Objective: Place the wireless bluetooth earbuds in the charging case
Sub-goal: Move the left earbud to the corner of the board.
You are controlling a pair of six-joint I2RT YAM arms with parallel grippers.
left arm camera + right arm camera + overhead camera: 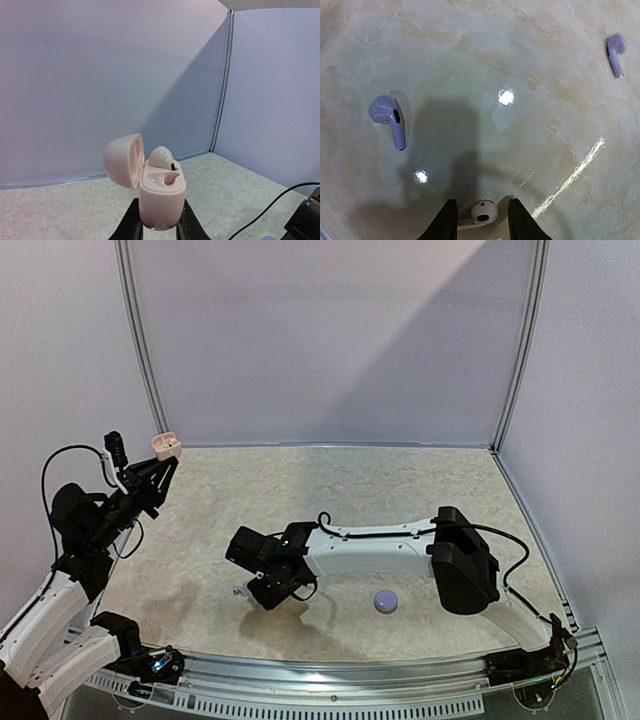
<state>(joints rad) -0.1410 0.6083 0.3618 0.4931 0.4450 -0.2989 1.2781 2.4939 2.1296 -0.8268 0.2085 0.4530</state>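
Observation:
My left gripper [160, 462] is raised at the left and is shut on the charging case [165, 445]. In the left wrist view the case [161, 192] is pale pink and stands upright between my fingers [132, 222], lid open to the left. One earbud [161, 157] sits in its far socket; the near socket is empty. My right gripper [252, 592] is low over the table, open. In the right wrist view its jaws [481, 206] stand either side of a whitish earbud [484, 212] lying on the table, with a gap on both sides.
Two lavender earbuds lie on the table ahead of the right gripper, one to the left [390, 117] and one at the far right [616, 50]. A closed round lavender case [386, 601] lies under the right arm. Walls enclose the table on three sides.

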